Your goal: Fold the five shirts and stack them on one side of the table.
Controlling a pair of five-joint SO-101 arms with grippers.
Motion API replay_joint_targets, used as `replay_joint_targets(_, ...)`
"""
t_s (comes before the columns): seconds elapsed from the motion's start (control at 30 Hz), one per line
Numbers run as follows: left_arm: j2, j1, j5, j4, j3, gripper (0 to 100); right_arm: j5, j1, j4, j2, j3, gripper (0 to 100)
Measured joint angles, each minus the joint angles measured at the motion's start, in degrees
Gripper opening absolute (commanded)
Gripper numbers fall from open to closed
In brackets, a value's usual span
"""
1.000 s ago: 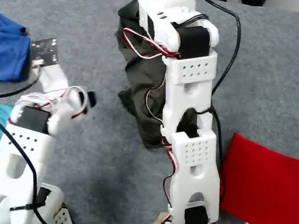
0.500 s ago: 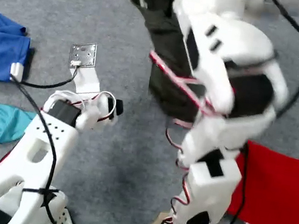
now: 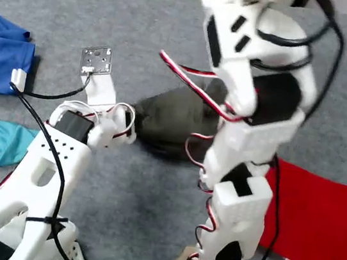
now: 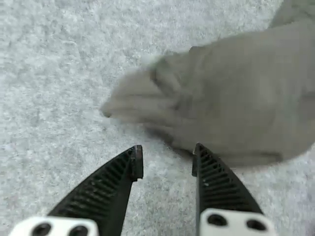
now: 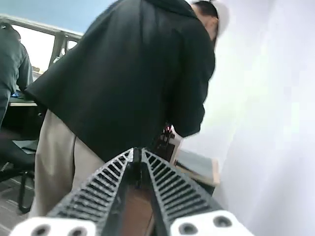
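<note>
Your left gripper (image 4: 165,160) is spread, and the crumpled dark grey cloth shirt (image 4: 231,98) is swinging over the grey felt table (image 3: 151,198) just past its tips. Your right gripper (image 5: 138,153) is pressed together, aimed above the table.

The left arm (image 3: 60,153) and the right arm (image 3: 246,211) are white plastic shells around black servo blocks (image 3: 275,99), their flat plates dotted with rows of small round holes. Thin red, white and black wires (image 3: 190,80) loop between segments — a thicker black cable (image 3: 49,95) joins the left arm. A grey square plate (image 3: 96,61) with corner screws sits on a white bracket. The left end effector (image 4: 167,157) and the right end effector (image 5: 138,156) have black tapered fingers (image 4: 110,189) — ribbed inside, on white bases with dark screw holes.
</note>
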Motion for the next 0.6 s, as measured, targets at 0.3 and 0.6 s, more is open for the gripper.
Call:
replay_joint_targets(0.3, 0.0, -8.26, 0.0, 0.0, 0.0, 18, 4.75, 0.62, 1.23, 8.79, 0.09, 3.0)
replay_joint_targets(0.6, 0.0, -26.55, -5.36, 0.88, 0.0, 18, 4.92, 6.24, 32.53, 11.69, 0.09, 3.0)
